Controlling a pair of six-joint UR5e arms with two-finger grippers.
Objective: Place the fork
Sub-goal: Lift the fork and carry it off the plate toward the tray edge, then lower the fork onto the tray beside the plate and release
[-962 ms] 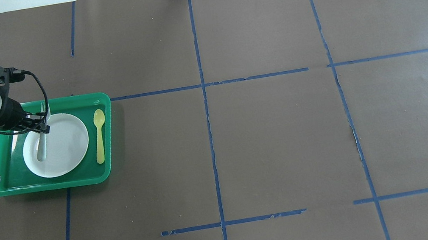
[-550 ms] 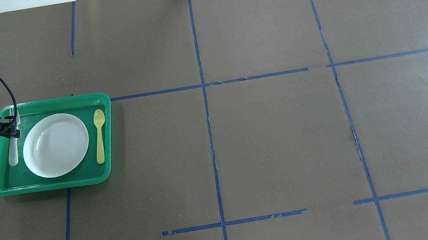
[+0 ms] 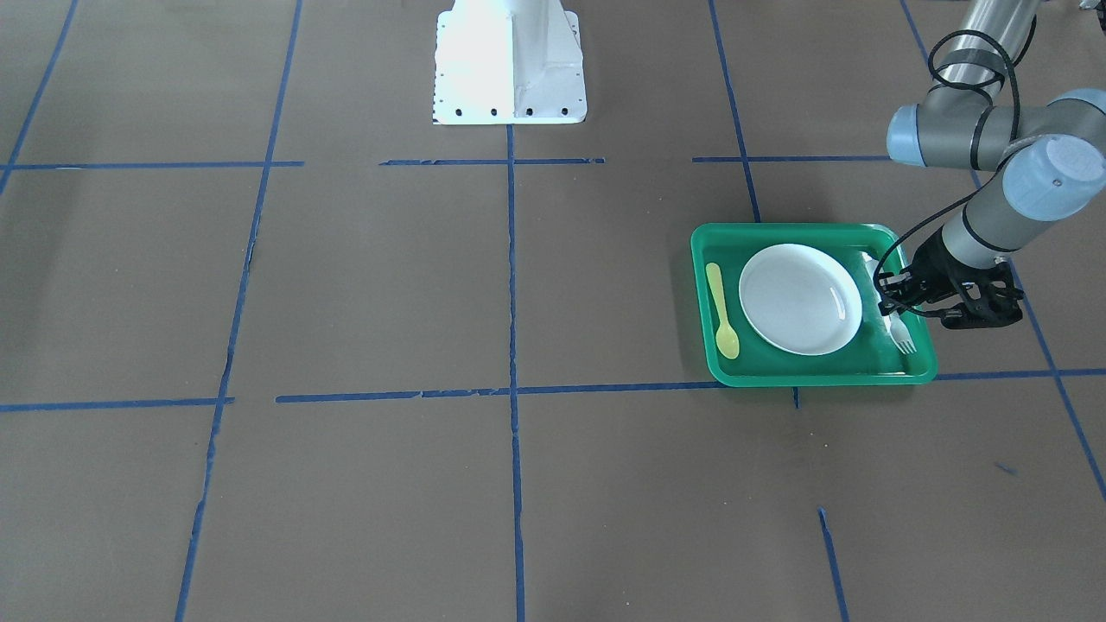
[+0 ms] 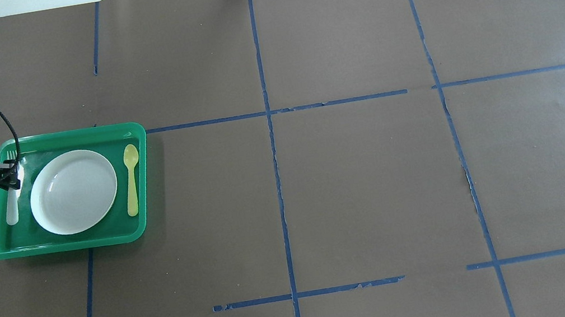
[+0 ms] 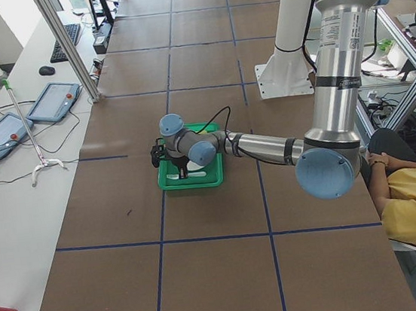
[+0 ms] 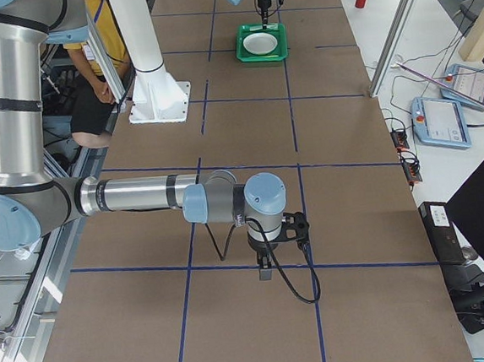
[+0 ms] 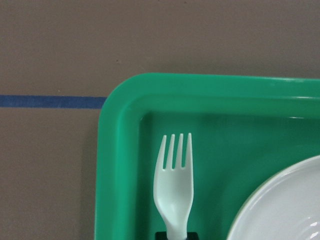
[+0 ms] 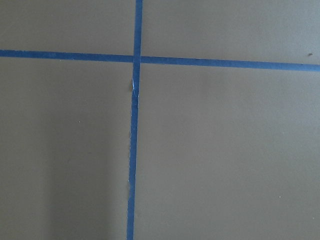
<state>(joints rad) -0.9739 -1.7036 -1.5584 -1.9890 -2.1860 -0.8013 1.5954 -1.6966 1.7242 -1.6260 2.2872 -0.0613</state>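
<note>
The pale plastic fork [image 4: 12, 211] is over the left strip of the green tray [image 4: 64, 245], between the tray wall and the white plate [image 4: 73, 191], tines pointing away from the robot. My left gripper [image 4: 10, 177] is shut on the fork's neck and holds it low in the tray; I cannot tell whether it touches the floor. The left wrist view shows the fork's tines [image 7: 175, 150] inside the tray corner [image 7: 115, 150], next to the plate's rim [image 7: 285, 210]. From the front, the fork [image 3: 903, 339] sticks out of the left gripper [image 3: 893, 302]. My right gripper [image 6: 265, 272] hangs over bare table far away; I cannot tell whether it is open.
A yellow spoon [image 4: 131, 182] lies in the tray to the right of the plate. The tray sits at the table's far left. Brown paper with blue tape lines [image 8: 132, 150] covers the table. The white robot base [image 3: 510, 60] stands at mid-table edge.
My left gripper carried the fork left, from over the plate to the tray's left strip, then eased it slightly lower and closer to the tray wall.
</note>
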